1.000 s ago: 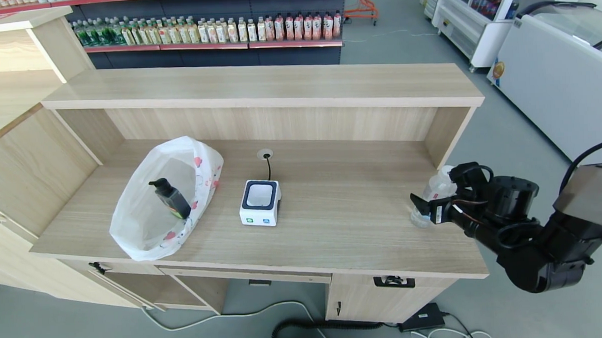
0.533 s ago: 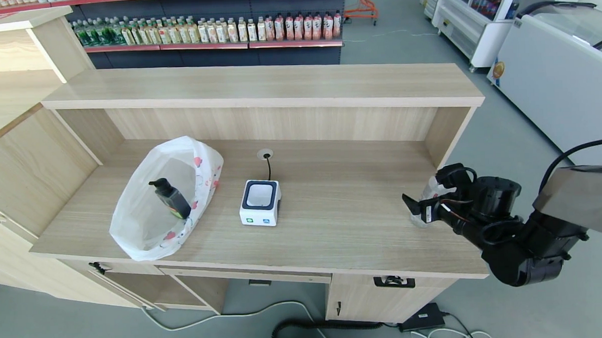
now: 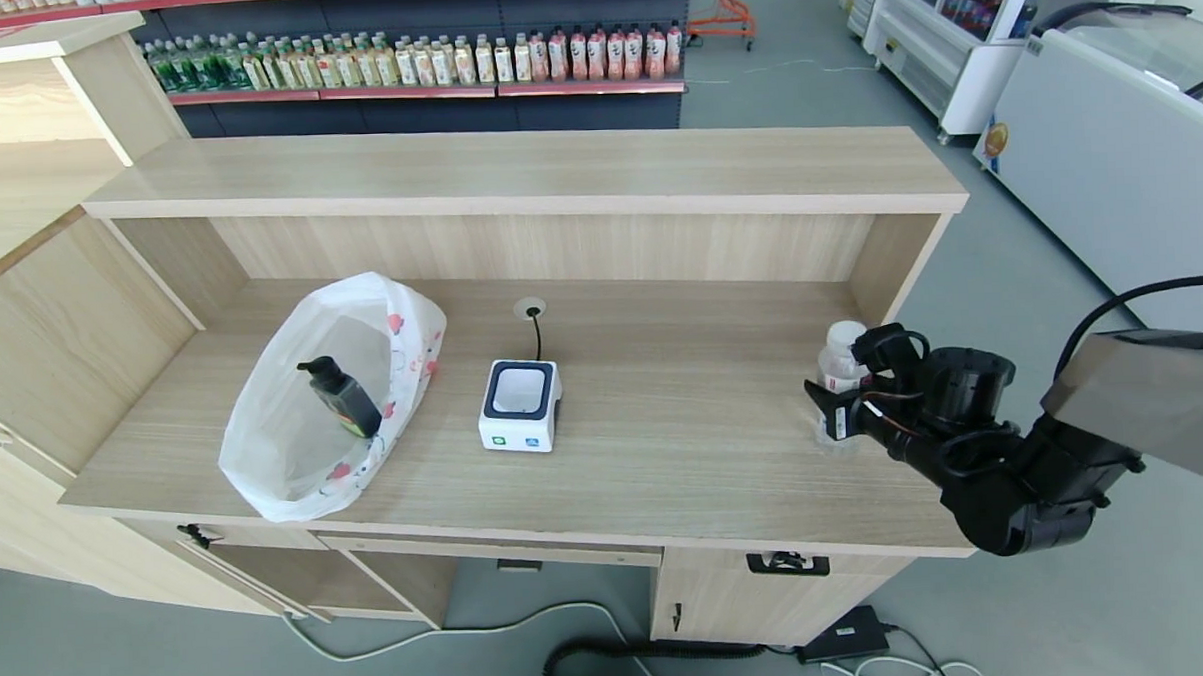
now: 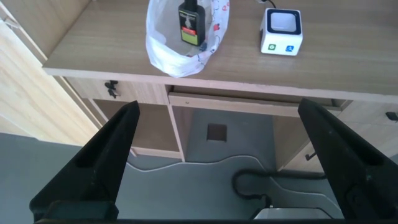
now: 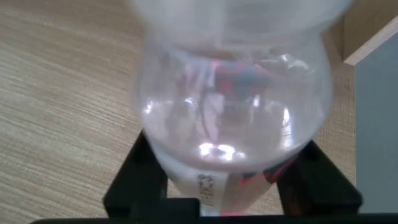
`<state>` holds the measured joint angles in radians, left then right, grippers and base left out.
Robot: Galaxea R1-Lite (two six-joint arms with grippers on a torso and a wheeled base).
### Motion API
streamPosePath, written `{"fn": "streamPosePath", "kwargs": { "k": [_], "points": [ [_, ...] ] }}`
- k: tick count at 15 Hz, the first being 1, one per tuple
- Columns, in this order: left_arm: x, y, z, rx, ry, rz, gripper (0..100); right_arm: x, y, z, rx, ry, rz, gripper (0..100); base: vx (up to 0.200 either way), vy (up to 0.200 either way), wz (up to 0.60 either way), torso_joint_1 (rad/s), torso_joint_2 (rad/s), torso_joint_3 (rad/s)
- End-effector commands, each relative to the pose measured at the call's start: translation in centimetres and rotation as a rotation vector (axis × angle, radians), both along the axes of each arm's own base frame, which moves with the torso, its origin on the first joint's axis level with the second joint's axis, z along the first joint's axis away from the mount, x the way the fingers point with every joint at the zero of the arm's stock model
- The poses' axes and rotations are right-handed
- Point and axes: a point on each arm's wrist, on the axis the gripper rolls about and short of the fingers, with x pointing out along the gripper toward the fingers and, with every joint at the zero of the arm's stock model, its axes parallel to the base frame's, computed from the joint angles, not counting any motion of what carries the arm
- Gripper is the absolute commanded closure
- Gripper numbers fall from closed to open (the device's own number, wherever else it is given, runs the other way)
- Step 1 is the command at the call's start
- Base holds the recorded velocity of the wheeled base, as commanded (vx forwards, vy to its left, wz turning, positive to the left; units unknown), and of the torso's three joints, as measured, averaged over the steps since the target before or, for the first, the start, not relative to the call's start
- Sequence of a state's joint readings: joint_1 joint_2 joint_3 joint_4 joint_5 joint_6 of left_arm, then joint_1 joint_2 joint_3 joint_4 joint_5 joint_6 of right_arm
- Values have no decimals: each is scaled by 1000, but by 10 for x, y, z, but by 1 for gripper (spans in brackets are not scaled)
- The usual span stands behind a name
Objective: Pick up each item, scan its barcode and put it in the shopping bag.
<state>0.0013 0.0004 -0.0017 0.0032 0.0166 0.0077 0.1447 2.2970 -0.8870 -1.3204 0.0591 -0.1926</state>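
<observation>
A clear plastic bottle (image 3: pixel 840 355) with a white cap stands upright near the counter's right end. My right gripper (image 3: pixel 846 391) is closing on the bottle's lower body (image 5: pixel 233 106), with a black finger (image 5: pixel 134 180) on either side. The white barcode scanner (image 3: pixel 520 405) sits mid-counter. Left of it the white shopping bag (image 3: pixel 296 459) lies open, with a dark pump bottle (image 3: pixel 345 397) inside. My left gripper (image 4: pixel 217 162) hangs open in front of the counter, above its top, empty. From there the bag (image 4: pixel 165 56) and scanner (image 4: pixel 281 31) show ahead.
The wooden counter (image 3: pixel 666 456) has a raised back ledge (image 3: pixel 526 171) and a side wall (image 3: pixel 894 268) just behind the bottle. The scanner's cable (image 3: pixel 535 330) runs to a hole at the back. Bare counter lies between scanner and bottle.
My right gripper has shifted left and slightly farther onto the counter. The bottle in it has gone from leaning right to standing upright. Bag and scanner are unmoved.
</observation>
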Motion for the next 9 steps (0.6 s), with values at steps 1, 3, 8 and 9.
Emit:
{"fn": "streamPosePath", "kwargs": {
  "k": [1, 3, 8, 9],
  "points": [
    [0, 0, 0, 0, 0, 1, 0, 2, 3, 3, 2, -16, 8, 100, 0, 0, 0, 0, 0, 0],
    [0, 0, 0, 0, 0, 1, 0, 1, 3, 2, -1, -17, 10, 100, 0, 0, 0, 0, 0, 0],
    [0, 0, 0, 0, 0, 1, 0, -2, 3, 4, -25, -19, 19, 100, 0, 0, 0, 0, 0, 0],
    [0, 0, 0, 0, 0, 1, 0, -5, 3, 8, -22, -23, 27, 100, 0, 0, 0, 0, 0, 0]
  ]
}}
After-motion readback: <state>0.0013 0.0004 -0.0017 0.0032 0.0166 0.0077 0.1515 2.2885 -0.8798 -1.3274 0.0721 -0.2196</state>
